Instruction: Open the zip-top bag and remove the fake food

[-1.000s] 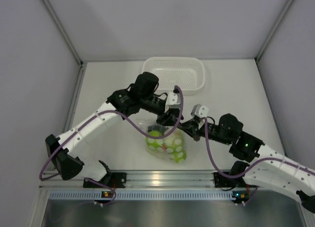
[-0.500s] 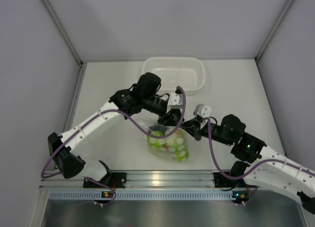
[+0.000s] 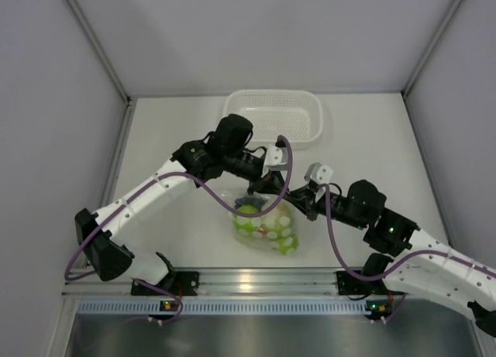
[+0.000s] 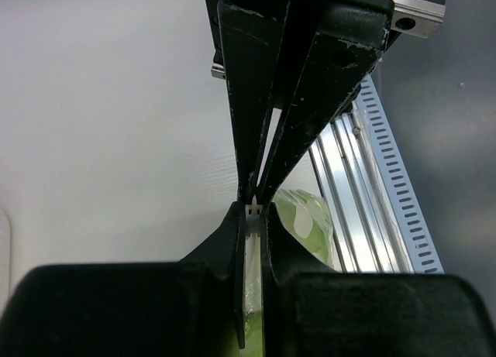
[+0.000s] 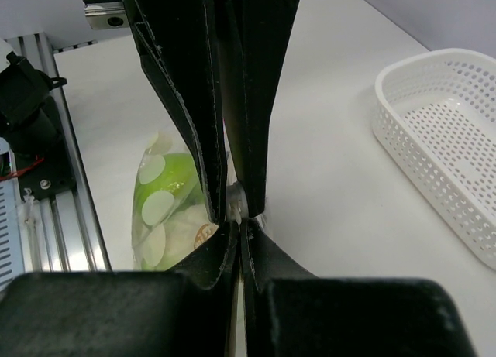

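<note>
Toward the middle of the near edge of the worktop (image 3: 170,227): one zip-top bag (image 3: 267,231), bulging with fake food (image 3: 246,211), upper edge raised toward the far edge. Clamped on that edge from opposite sides, tip to tip: left fingers (image 4: 242,217) and right fingers (image 5: 230,235), both pinched narrow on thin film, probably one lip each, ready for peeling apart. Counted: two arms, one bag, one white basket (image 3: 271,94) at the far edge, likely for the fruit. Fruit number not tellable through the dots.
</note>
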Controlling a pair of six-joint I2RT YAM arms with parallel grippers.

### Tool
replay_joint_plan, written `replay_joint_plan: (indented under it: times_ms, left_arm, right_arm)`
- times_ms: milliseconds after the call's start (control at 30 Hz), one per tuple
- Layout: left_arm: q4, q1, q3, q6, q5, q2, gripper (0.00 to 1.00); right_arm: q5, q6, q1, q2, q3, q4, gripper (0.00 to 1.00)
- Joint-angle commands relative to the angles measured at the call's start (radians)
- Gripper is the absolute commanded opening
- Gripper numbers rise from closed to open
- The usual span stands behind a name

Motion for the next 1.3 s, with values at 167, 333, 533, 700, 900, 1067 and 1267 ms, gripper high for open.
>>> replay_joint_plan:
  times_ms: [167, 333, 533, 700, 900, 1067, 1267]
  left_arm:
    - [0.039, 0.003, -0.037, 0.023, -0.052, -0.047, 0.00]
    - [0.039, 0.036, -0.063, 0.029, -0.066, -0.047, 0.00]
    - [0.041, 0.112, -0.092, 0.006, -0.069, -0.047, 0.00]
    - [0.041, 0.176, -0.132, -0.017, -0.081, -0.060, 0.00]
    - [0.041, 0.228, -0.154, -0.065, -0.118, -0.059, 0.00]
    - [0.041, 0.250, -0.183, -0.095, -0.180, -0.068, 0.00]
    - [0.039, 0.259, -0.198, -0.115, -0.223, -0.053, 0.00]
  right_arm:
    - [0.097, 0.055, -0.004, -0.083, -0.042, 0.176, 0.00]
    - [0.171, 0.066, -0.005, -0.127, -0.058, 0.182, 0.00]
    - [0.387, 0.104, -0.005, -0.153, -0.031, 0.105, 0.00]
    - [0.536, 0.143, -0.005, -0.199, -0.013, 0.038, 0.00]
    - [0.696, 0.184, -0.005, -0.248, 0.020, -0.059, 0.00]
    - [0.837, 0.212, -0.005, -0.298, 0.029, -0.111, 0.00]
    - [0.901, 0.229, -0.005, -0.316, 0.052, -0.134, 0.00]
